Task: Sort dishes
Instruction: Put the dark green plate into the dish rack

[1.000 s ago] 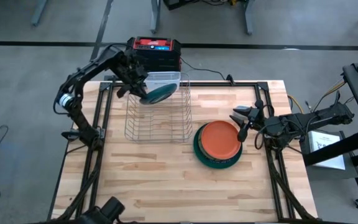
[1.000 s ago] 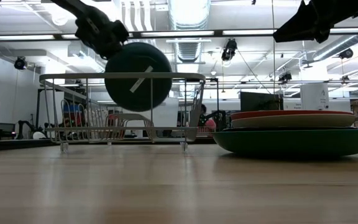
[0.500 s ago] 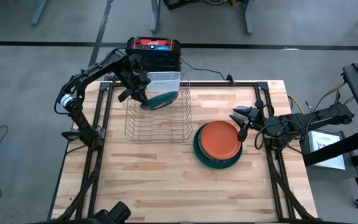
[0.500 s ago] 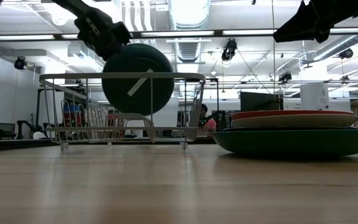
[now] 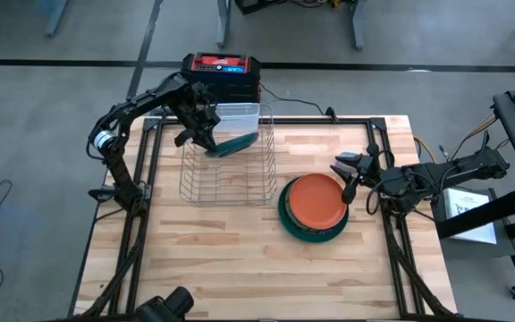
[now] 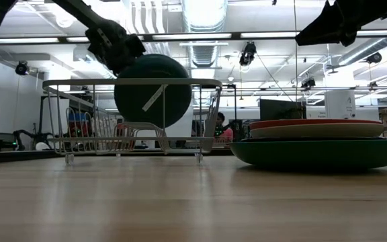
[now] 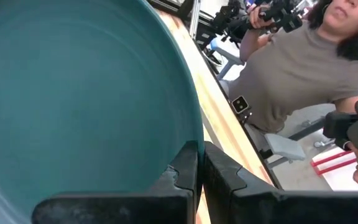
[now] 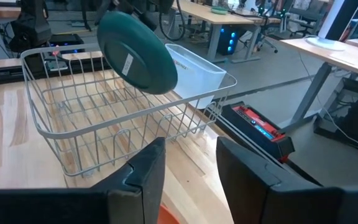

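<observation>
My left gripper is shut on a dark teal-green plate that stands on edge, partly down inside the silver wire rack at the table's far left; the plate also shows in the low view and in the right wrist view. My right gripper is open and empty, hovering at the right rim of an orange plate. The orange plate lies on a larger dark green plate. My left gripper pinches the teal plate's rim between its two fingers, one on each face. The fingers come from above and from the table's left, slanting down. The plate hangs on edge, tilted, its lower part inside the rack; whether it rests on the wires does not show.
A clear plastic bin sits at the rack's far end, and a red-and-black box stands beyond the table's far edge. A person sits beyond the table in the left wrist view. Bare wood lies toward the near edge.
My left gripper has lowered the teal plate into the wire rack, toward its far end. The plate has turned more upright, on edge. The right arm has kept still.
</observation>
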### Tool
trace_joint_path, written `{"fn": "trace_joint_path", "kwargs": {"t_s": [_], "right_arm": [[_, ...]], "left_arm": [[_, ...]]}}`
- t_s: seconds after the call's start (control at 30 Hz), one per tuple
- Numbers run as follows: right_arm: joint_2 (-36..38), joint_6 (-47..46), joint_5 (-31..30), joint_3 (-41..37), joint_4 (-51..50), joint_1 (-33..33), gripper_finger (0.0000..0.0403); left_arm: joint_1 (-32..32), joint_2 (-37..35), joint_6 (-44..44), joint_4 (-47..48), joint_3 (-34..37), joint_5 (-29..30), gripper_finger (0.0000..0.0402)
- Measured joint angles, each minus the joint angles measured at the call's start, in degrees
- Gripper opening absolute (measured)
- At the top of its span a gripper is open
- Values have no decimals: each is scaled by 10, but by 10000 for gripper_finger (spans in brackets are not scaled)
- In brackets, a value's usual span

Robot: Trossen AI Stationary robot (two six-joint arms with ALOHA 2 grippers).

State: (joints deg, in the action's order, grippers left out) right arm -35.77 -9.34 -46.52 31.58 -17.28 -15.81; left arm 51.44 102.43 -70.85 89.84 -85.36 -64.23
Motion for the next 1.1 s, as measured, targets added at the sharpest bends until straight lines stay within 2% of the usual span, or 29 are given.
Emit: {"fn": "trace_joint_path", "kwargs": {"t_s": [0.47,0.9,1.1], "right_arm": [[0,3,0,0,0,0,126],[0,3,0,0,0,0,136],[0,3,0,0,0,0,133]], "left_arm": [[-1,-36,41,2,0,-7,1],[0,-1,34,2,0,-18,1],[12,0,44,3,0,3,1]]}}
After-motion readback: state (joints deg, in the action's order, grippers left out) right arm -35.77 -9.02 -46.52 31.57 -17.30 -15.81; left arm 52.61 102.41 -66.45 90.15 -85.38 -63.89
